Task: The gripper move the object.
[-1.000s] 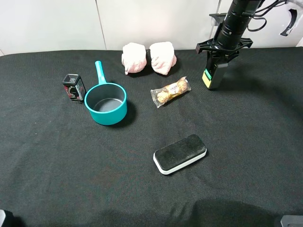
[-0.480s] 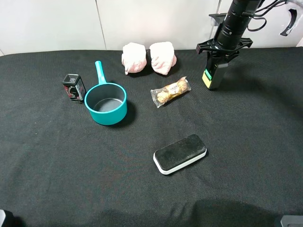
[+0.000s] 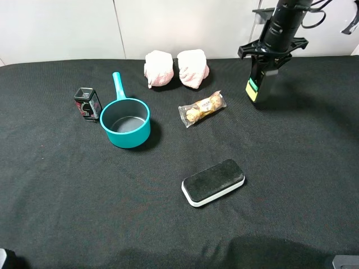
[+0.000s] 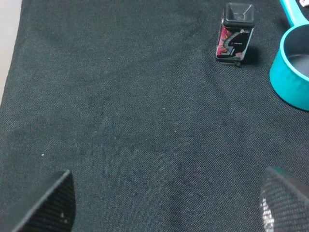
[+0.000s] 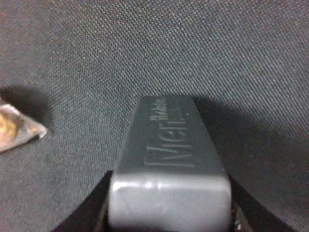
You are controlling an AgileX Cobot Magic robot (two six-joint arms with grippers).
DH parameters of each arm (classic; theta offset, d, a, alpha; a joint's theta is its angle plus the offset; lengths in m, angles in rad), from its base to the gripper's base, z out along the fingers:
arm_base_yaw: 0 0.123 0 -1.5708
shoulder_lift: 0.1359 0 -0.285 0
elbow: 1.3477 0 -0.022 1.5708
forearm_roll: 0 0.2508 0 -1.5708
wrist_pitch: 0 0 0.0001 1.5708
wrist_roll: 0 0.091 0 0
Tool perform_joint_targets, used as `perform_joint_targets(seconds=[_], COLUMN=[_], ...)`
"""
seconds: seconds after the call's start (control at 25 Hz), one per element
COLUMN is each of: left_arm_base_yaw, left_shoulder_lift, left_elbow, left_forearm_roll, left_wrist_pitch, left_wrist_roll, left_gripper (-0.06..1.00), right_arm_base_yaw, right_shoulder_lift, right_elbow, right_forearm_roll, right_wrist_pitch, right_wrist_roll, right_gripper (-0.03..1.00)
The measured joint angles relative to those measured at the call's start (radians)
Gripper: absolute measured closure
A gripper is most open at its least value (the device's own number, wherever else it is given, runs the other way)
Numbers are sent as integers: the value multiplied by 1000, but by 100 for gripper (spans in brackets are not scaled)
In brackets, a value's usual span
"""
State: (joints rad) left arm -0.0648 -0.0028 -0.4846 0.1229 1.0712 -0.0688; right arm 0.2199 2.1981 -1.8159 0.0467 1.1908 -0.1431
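Note:
The object, a dark grey bottle (image 3: pixel 259 85) with a green-and-yellow label, hangs upright at the far right of the black cloth. My right gripper (image 3: pixel 265 63), a black claw on a thick black arm, is shut on its top end from above. In the right wrist view the bottle's grey side (image 5: pixel 169 159) fills the middle between dark fingers (image 5: pixel 84 212), with its shadow on the cloth beyond. My left gripper (image 4: pixel 166 208) is open and empty above bare cloth, only its two fingertips (image 4: pixel 48 203) showing.
A teal saucepan (image 3: pixel 125 120) and a black-and-red tin (image 3: pixel 87 103) stand at the left; both also show in the left wrist view, the tin (image 4: pixel 235 34) beside the pan (image 4: pixel 292 77). Two pink cloths (image 3: pixel 176 68), a chocolate pack (image 3: pixel 202 108) and a black-and-white eraser (image 3: pixel 213 182) lie mid-table.
My right gripper has moved a little up and to the right with the bottle in it. Nothing else has moved.

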Motion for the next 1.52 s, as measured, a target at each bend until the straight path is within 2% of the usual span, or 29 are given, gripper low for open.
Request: perform_joint_targets(seconds=[0.16, 0.64, 1.04, 1.52], left_arm_base_yaw=[0, 0, 0, 0], left_shoulder_lift=[0, 0, 0, 0], left_elbow=[0, 0, 0, 0], left_forearm_roll=[0, 0, 0, 0], left_wrist_pitch=[0, 0, 0, 0], left_wrist_roll=[0, 0, 0, 0], left_gripper=[18, 18, 18, 18], right_arm_base_yaw=[0, 0, 0, 120], right_shoulder_lift=[-27, -148, -195, -195], right_elbow=[-21, -29, -29, -29], right_forearm_roll=[-4, -38, -28, -30], right_wrist_pitch=[27, 27, 31, 35], right_wrist_roll=[-1, -1, -6, -9], right_gripper=[68, 68, 68, 68])
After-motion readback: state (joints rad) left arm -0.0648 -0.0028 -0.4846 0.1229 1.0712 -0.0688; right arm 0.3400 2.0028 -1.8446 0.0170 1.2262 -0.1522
